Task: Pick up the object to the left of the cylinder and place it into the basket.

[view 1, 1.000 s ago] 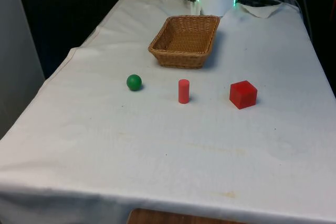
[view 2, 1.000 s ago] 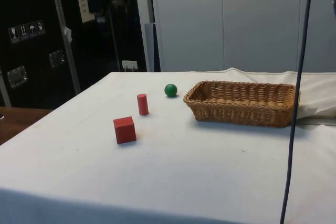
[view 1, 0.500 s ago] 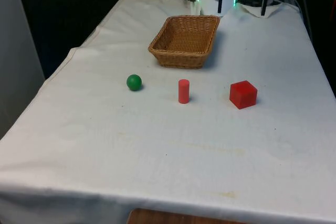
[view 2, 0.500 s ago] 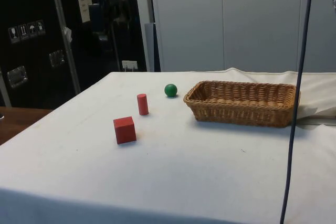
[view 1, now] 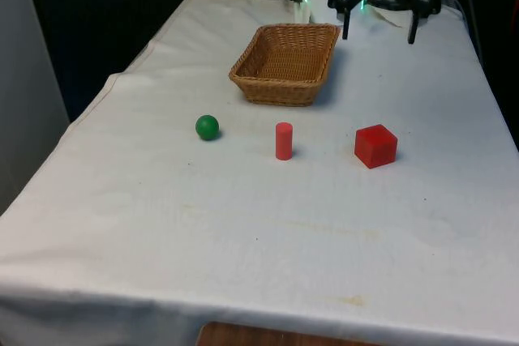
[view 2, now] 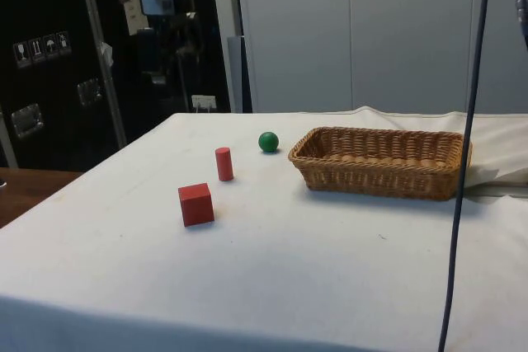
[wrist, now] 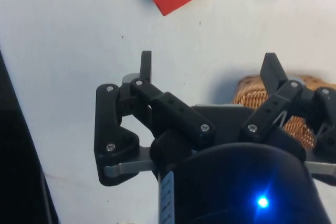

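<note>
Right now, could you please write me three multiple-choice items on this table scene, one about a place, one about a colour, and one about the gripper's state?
1. What lies on the front view's left of the red cylinder?
A. The red cube
B. The green ball
C. The basket

2. What colour is the cube?
A. Red
B. Blue
C. Yellow

3. How is the gripper at this moment?
A. Shut on the ball
B. Shut on the cylinder
C. Open and holding nothing

Answers:
1. B: the green ball sits on the cloth to the front view's left of the cylinder, with the cube on the other side.
2. A: both the front and side views show it red.
3. C: the fingers stand wide apart in the wrist view, with nothing between them, up in the air near the wicker basket.
</note>
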Tool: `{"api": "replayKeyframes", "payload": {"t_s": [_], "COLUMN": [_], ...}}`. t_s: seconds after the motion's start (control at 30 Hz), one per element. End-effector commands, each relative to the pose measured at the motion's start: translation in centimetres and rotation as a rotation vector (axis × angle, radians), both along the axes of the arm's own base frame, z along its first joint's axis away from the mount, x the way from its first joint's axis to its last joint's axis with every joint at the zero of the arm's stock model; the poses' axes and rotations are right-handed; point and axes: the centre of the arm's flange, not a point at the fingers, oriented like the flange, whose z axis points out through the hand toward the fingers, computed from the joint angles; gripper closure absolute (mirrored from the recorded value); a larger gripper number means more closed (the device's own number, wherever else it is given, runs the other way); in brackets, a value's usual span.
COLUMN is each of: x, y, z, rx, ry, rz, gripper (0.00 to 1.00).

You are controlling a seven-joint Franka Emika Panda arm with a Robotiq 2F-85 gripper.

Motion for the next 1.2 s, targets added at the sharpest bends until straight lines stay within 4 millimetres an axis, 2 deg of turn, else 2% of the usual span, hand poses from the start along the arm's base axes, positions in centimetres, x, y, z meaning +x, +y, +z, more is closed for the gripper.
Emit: {"api": "replayKeyframes", "payload": {"t_s": [0.0, 0.77, 0.8, 0.87, 1.17], "x": [0.0, -0.3, -0.2, -0.4, -0.4], "y": [0.2, 1.2, 1.0, 1.2, 1.5], "z": [-0.2, -5.5, -5.2, -6.1, -7.4], "rx": [0.003, 0.004, -0.004, 0.005, 0.003], "ry": [-0.014, -0.059, -0.049, -0.066, -0.074], "rz": [-0.002, -0.002, 0.001, -0.001, 0.001], "gripper": [0.0, 0.0, 0.0, 0.0, 0.0]}}
